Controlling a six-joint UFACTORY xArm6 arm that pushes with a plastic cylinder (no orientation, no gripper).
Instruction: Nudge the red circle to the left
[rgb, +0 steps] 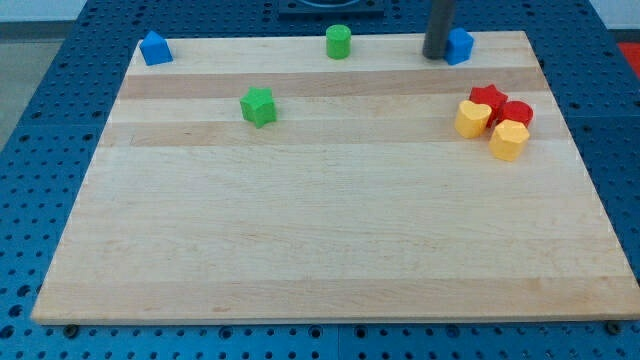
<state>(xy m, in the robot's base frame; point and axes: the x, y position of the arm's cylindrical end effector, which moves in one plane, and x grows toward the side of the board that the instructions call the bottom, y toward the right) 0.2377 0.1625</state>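
The red circle (517, 113) lies at the view's right in a tight cluster, touching a red star (488, 98) on its upper left, a yellow heart (472, 119) to its left and a yellow hexagon (509, 140) below it. My tip (436, 55) rests on the board near the top edge, just left of a blue block (459, 46), touching or nearly touching it. The tip is up and to the left of the red circle, well apart from it.
A green cylinder (338, 42) stands at the top middle. A blue block (154, 48) sits at the top left corner. A green star (258, 106) lies left of centre. The wooden board (320, 250) rests on a blue perforated table.
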